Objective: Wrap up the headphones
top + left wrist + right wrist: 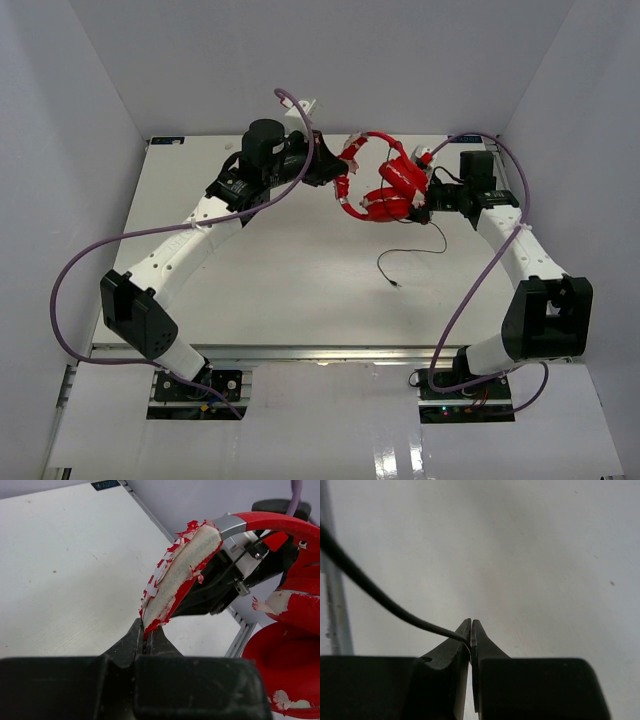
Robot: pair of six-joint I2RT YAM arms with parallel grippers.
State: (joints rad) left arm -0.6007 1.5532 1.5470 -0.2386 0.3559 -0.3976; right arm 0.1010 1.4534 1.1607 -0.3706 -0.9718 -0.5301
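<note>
Two clamped grips carry everything here: the left gripper (147,637) is pinched shut on the rim of the flaking headband pad (185,570), and the right gripper (471,630) is nipped shut on the thin black cable (340,555). Between them the headphones (385,185) hang near the table's far edge, right of its middle. The spare cable trails toward the near edge, its plug (397,285) lying on the surface. I judge the weak point to be the left hold, since crumbling foam gripped only at its edge could tear or slide out under any tug. The cable could also slip through the right fingertips, or its slack loop could catch an arm. The table (300,290) is a plain white sheet, boxed in by pale walls (100,80) at the sides and back.
</note>
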